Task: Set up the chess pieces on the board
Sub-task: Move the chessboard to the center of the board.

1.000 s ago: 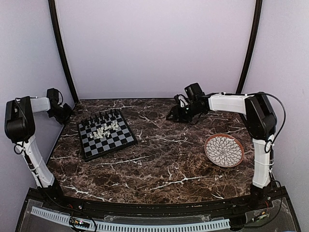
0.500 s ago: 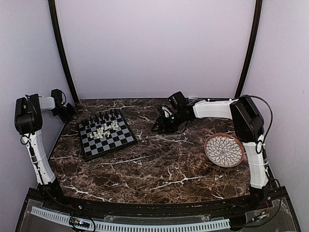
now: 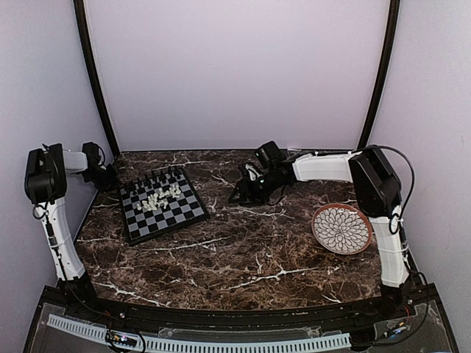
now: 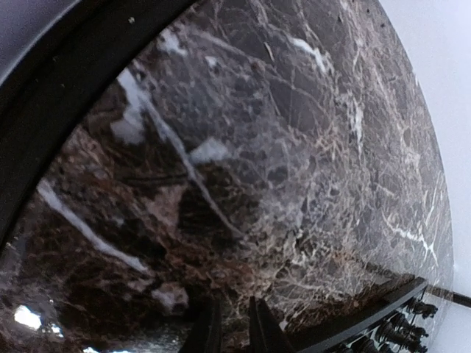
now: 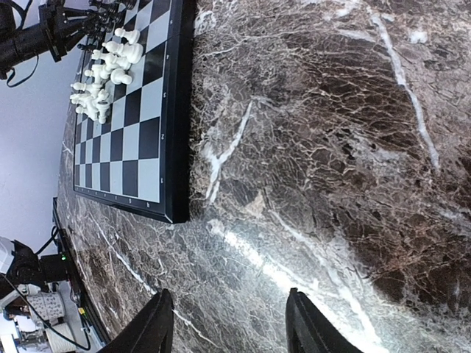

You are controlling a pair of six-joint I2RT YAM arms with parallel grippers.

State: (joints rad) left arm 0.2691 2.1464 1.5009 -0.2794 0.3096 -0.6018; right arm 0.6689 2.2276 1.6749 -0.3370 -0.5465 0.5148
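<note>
- Desk (image 3: 257, 250): dark brown marble with white veins; both arms reach over it from my near edge.
- Board (image 3: 184, 212): lies flat on the far-left part of the desk, turned slightly askew.
- White pieces (image 3: 160, 197): I see them bunched in a loose cluster on the board's middle squares.
- Black pieces (image 3: 158, 175): lined up along the board's far edge.
- Left claw (image 3: 105, 176): low over the desk, just off the board's far-left corner. My wrist view shows its fingers (image 4: 210, 331) drawn almost together, with only a thin slit between them and nothing in it.
- Right claw (image 3: 237, 195): close above the desk to the right of the board, apart from it and pointing toward it. Its fingers (image 5: 158, 327) stand wide apart and hold nothing.
- Plate (image 3: 341, 229): white with a petal pattern and a brown rim, on the right side of the desk, well apart from the board.
</note>
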